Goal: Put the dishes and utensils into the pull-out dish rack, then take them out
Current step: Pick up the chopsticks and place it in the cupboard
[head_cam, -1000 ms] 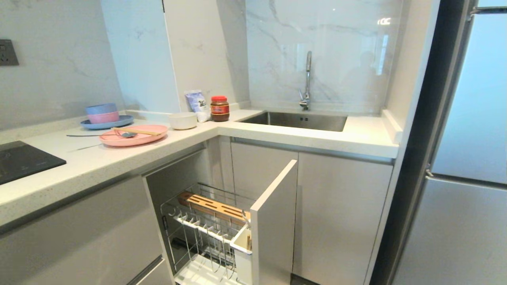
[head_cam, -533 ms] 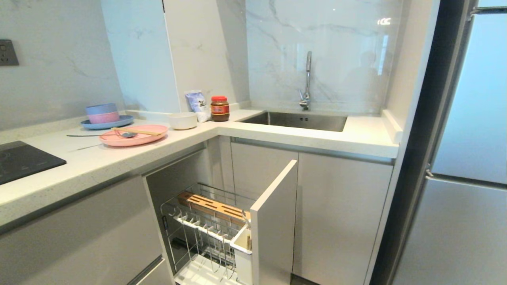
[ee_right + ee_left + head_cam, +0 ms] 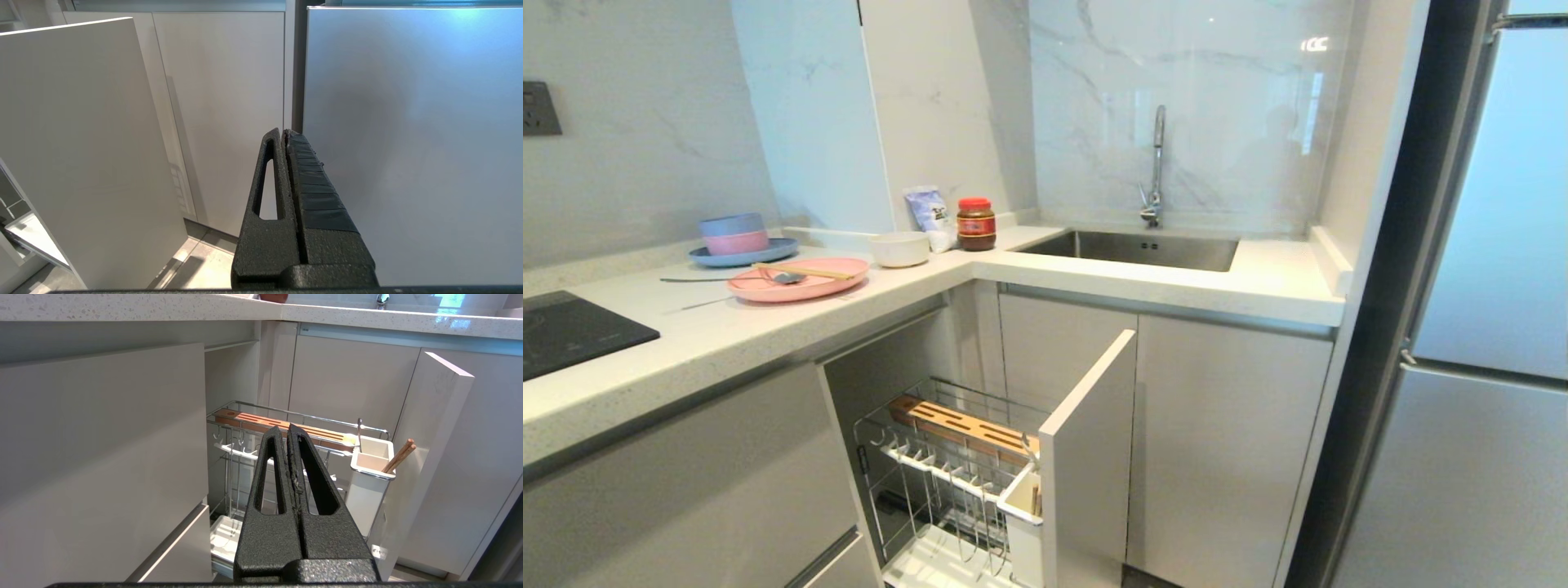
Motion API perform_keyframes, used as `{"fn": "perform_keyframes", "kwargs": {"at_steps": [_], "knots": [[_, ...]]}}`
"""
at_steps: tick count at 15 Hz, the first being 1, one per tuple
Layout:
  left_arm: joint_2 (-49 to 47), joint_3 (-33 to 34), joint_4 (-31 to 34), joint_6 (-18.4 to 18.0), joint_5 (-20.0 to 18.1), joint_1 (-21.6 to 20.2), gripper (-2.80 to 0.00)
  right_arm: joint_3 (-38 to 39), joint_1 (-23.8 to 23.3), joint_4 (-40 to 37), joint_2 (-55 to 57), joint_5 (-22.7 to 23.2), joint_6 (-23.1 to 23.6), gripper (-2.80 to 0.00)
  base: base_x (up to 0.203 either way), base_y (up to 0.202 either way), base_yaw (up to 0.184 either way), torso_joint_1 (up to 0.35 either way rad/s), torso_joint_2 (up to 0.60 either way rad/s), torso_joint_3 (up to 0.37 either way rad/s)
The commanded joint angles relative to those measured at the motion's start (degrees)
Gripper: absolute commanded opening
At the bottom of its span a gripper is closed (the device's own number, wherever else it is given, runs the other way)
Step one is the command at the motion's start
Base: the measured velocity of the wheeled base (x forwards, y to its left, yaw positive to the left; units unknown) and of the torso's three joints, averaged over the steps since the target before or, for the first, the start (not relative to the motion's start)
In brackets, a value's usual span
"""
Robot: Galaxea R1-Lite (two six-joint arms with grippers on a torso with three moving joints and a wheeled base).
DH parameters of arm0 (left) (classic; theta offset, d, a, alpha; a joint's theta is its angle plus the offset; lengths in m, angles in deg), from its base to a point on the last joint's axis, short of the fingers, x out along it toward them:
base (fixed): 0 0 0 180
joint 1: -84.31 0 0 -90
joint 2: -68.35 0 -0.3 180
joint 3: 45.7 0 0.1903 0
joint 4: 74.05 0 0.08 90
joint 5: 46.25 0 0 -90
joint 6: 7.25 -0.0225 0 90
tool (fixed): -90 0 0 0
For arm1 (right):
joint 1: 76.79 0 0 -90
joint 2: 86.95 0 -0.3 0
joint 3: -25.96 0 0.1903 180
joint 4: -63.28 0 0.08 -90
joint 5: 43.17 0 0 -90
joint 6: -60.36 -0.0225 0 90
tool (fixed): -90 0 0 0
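Pull-out dish rack [image 3: 964,457]: standing drawn out of the lower cabinet under the counter, chrome wire basket exposed, pale-grey front panel [image 3: 1090,457] facing outward.
Wooden strip [image 3: 964,426]: lying along the top of the rack's far side, slots facing up.
Cutlery caddy [image 3: 369,473]: sitting at the rack's front corner, just behind the front panel; holding a pair of brown sticks [image 3: 399,455] leaning toward the panel.
Tray [image 3: 931,563]: lying white at the bottom of the rack.
Pink plate [image 3: 798,280]: resting on the counter [image 3: 1094,278], left of the corner, outside the rack.
Chopsticks [image 3: 800,270]: lying across the pink plate.
Spoon [image 3: 727,278]: lying with bowl end on the plate, handle reaching out over the counter to the left.
White bowl [image 3: 900,248]: sitting on the counter just beyond the plate, near a red-lidded jar [image 3: 976,224] and a small pouch [image 3: 929,214].
Blue plate [image 3: 743,251]: sitting behind the pink plate, carrying a stacked pink and blue bowl.
Sink [image 3: 1135,249]: set into the counter to the right of the corner, tap above.
Left end effector [image 3: 288,430]: pressed together, empty, pointing toward the rack from low down, apart from it.
Right end effector [image 3: 284,134]: pressed together, empty, pointing at the cabinet doors beside the fridge [image 3: 408,143].
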Motion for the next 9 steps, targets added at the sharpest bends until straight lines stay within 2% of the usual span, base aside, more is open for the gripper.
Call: {"fn": "perform_keyframes", "kwargs": {"at_steps": [1, 6, 9], "knots": [[-0.07, 1.49, -0.04, 0.03, -0.02, -0.01, -2.80, 0.09, 0.02, 0.01, 0.05, 0.01, 0.00, -2.80, 0.000, 0.000, 0.000, 0.000, 0.00, 0.000], [-0.07, 1.43, 0.04, -0.14, -0.02, -0.01, -2.80, 0.09, 0.02, 0.01, 0.05, 0.01, 0.00, -2.80, 0.000, 0.000, 0.000, 0.000, 0.00, 0.000], [-0.07, 1.41, 0.05, -0.14, -0.02, -0.01, -2.80, 0.09, 0.02, 0.01, 0.05, 0.01, 0.00, -2.80, 0.000, 0.000, 0.000, 0.000, 0.00, -0.167]]}}
